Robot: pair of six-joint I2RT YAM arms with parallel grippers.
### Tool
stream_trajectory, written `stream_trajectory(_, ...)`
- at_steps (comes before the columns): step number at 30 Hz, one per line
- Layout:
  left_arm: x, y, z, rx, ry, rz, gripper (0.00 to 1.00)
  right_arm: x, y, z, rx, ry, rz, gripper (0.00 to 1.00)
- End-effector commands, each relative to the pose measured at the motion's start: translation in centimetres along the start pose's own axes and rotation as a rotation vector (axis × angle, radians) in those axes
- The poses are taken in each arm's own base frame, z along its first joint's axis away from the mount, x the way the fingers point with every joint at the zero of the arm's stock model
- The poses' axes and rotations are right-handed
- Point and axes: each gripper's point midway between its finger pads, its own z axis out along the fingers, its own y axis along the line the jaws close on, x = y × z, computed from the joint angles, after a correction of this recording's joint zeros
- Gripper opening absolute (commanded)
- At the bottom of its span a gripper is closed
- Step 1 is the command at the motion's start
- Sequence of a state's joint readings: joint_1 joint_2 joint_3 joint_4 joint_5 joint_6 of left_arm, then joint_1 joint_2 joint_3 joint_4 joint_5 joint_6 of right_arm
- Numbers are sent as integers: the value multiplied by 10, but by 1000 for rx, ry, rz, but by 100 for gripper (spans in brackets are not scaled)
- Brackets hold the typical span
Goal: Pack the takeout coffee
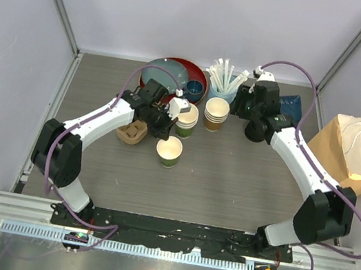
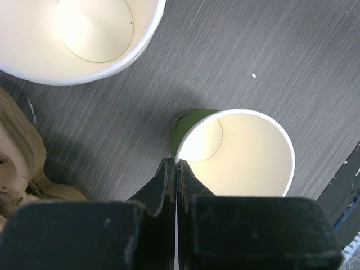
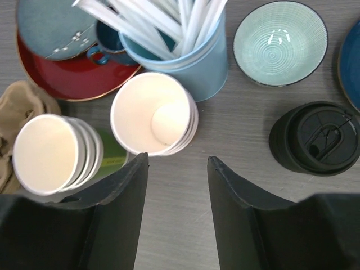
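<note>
No lidded cup shows in any view. A single lidless green-sided cup (image 1: 168, 151) stands on the table; it also shows in the left wrist view (image 2: 236, 154). My left gripper (image 2: 176, 164) is shut with that cup's near rim pinched between its fingers; in the top view it (image 1: 166, 131) sits between the green cup stack (image 1: 185, 119) and this cup. My right gripper (image 3: 177, 158) is open and empty above bare table, between the brown cup stack (image 3: 152, 112) and a stack of black lids (image 3: 315, 138).
A cardboard cup carrier (image 1: 132, 131) lies left of the single cup. A blue cup of white straws (image 1: 224, 80), a red plate (image 1: 170, 74) and a teal bowl (image 3: 279, 35) stand at the back. A paper bag (image 1: 350, 154) stands at the right wall.
</note>
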State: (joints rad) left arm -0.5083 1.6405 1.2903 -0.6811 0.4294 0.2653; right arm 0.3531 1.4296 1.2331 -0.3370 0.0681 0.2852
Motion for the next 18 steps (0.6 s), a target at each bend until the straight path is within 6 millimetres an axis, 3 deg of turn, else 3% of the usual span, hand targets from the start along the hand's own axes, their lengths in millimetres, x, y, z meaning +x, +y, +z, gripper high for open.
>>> stream_trajectory(1,-15,8,-4,-34,-57,47,1,-30,-3,19,40,-47,-19,50)
stream_trajectory(6,-15,9,-5,-38,-53,61,15,-29,-7,55,79,0,-59,43)
stream_trajectory(8,-15,9,-6,-36,-51,65,26,-32,-6,62,79,11,-80,38)
stream_trajectory(9,-17,8,-9,-35,-50,66,30,-24,-7,71,77,40,-90,38)
stream_trajectory(10,-18,7,-11,-30,-51,63,39,-23,-7,74,74,53,-106,36)
stream_trajectory(14,-30,10,-28,-49,-84,38,50,-17,-10,82,94,94,-131,35)
stream_trajectory(18,-39,16,-43,-73,-108,10,53,-5,-10,90,79,133,-150,35)
